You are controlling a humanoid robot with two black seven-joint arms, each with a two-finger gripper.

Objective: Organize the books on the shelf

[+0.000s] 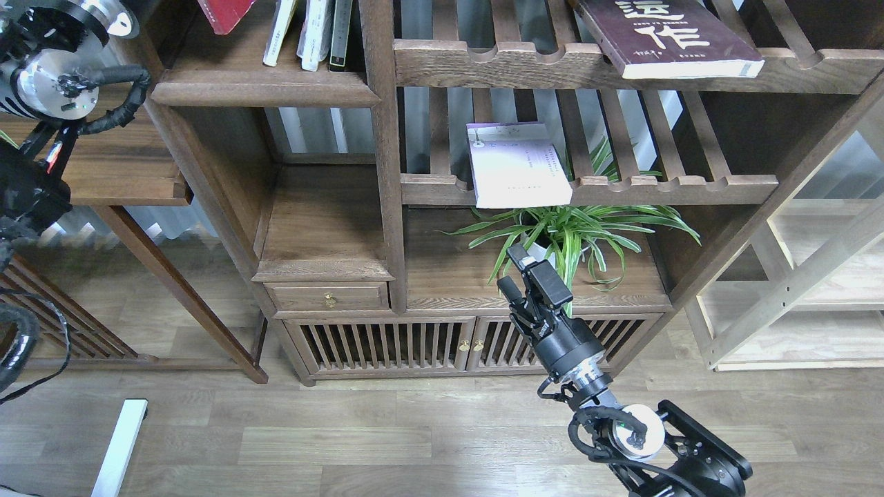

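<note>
The red book shows only as a tilted corner at the top edge, above the left end of the solid dark shelf board. What holds it is out of view. My left arm comes in at the upper left and its gripper is above the frame. The pale-lavender book lies flat on the lower slatted rack and overhangs its front rail. The maroon book lies on the upper slatted rack. My right gripper is open and empty, low in front of the plant and below the lavender book.
Several thin books stand upright at the right end of the shelf board. A potted spider plant stands just behind my right gripper. A drawer and slatted cabinet doors are below. A side table stands at the left.
</note>
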